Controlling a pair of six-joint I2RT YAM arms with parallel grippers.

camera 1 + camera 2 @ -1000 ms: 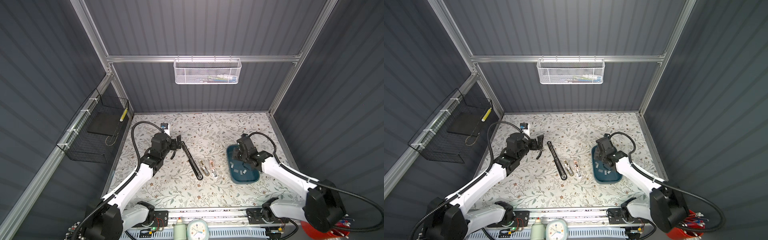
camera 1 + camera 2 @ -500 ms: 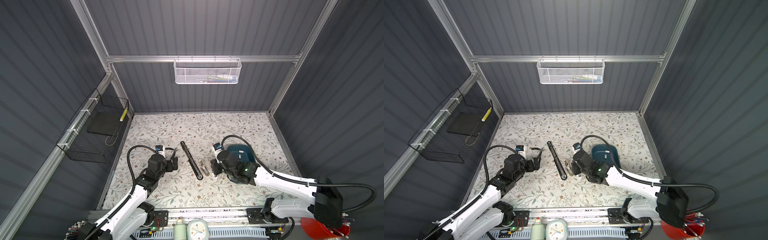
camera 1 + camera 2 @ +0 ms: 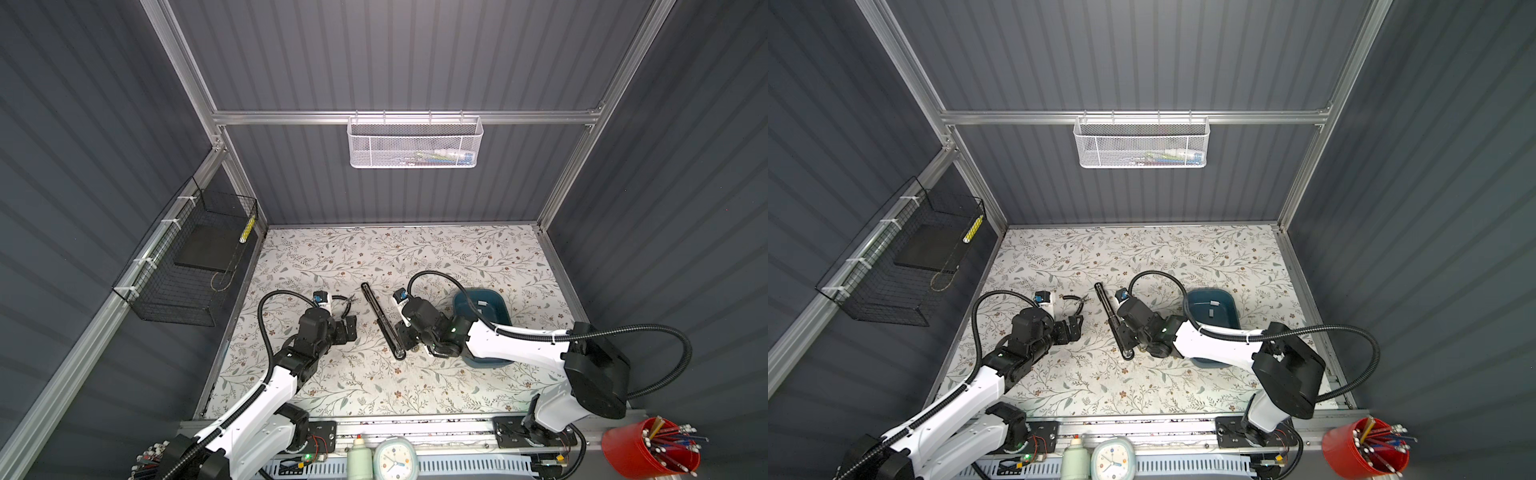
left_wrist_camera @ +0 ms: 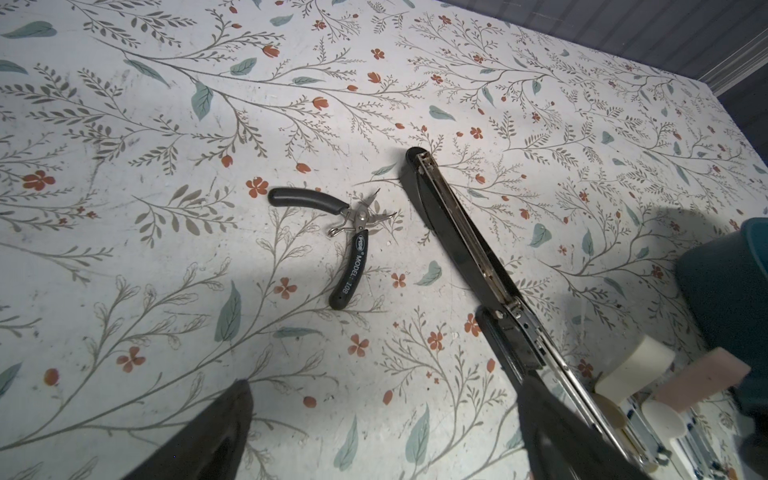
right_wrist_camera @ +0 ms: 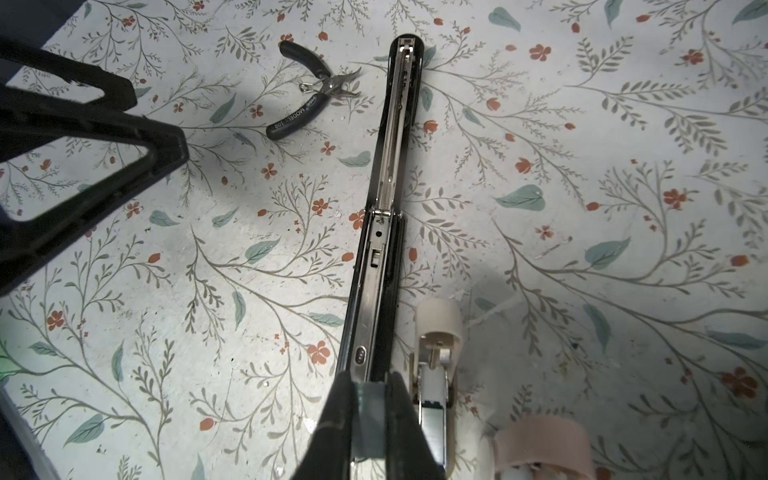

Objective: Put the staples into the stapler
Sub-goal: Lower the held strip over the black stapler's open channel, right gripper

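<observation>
Right gripper (image 5: 370, 379): fingers pressed together on one strip (image 5: 371, 411), held by its flat faces, just over the near end of the stapler (image 5: 376, 257). Whether the strip touches the rail cannot be told. The strip is seen as a small, flat, dull grey rectangle, much shorter than the stapler. The remaining staples (image 3: 1211, 309) are noted as pale bits in the blue tray (image 3: 1233, 309), behind the right arm in both top views. The stapler is black, opened out flat on the mat (image 4: 166, 124), with its metal rail and spring facing up; pliers (image 4: 353, 237) lie beside its far end, apart from it. Left gripper (image 3: 350, 328): fingers spread wide, nothing held, near the stapler's other side. Handling, as judged: the strip is very light and stiff but brittle, likely to snap along its glued seams if bent or squeezed at one end, and smooth metal may slip between the pads. A mid-length hold across the flat faces is judged best, with the strip kept parallel to the rail. The stapler may slide when pushed, so bracing may be needed.
</observation>
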